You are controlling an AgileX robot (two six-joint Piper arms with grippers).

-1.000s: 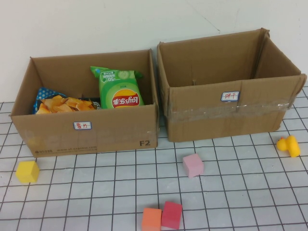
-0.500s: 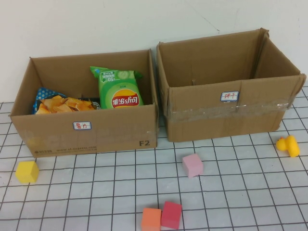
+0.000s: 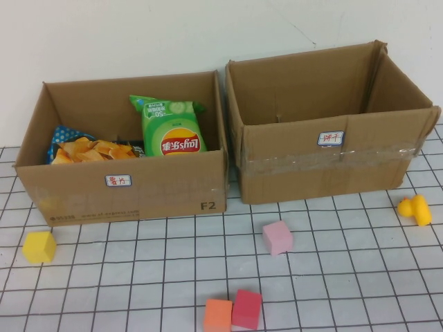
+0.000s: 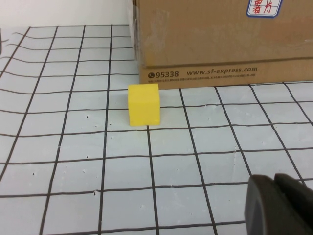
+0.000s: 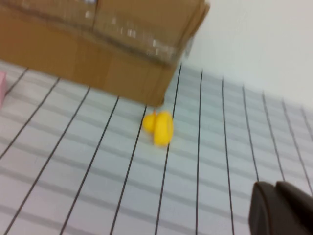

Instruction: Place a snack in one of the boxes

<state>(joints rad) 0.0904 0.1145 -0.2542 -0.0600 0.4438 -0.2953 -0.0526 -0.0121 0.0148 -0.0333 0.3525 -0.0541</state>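
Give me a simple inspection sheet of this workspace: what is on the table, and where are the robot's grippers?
Surface: white table with a black grid.
Job's things: left box holds a green chip bag and another snack bag; right box, nothing seen inside.
Clutter: yellow cube, pink cube, orange cube, red cube, yellow duck.
Grippers: left gripper shut, raised well short of the yellow cube; right gripper shut, raised high and well short of the duck; both empty.
Cables: nothing seen.
Surroundings: plain white wall.

Even bright light, soft shadows; right wrist view blurred, tape glare.
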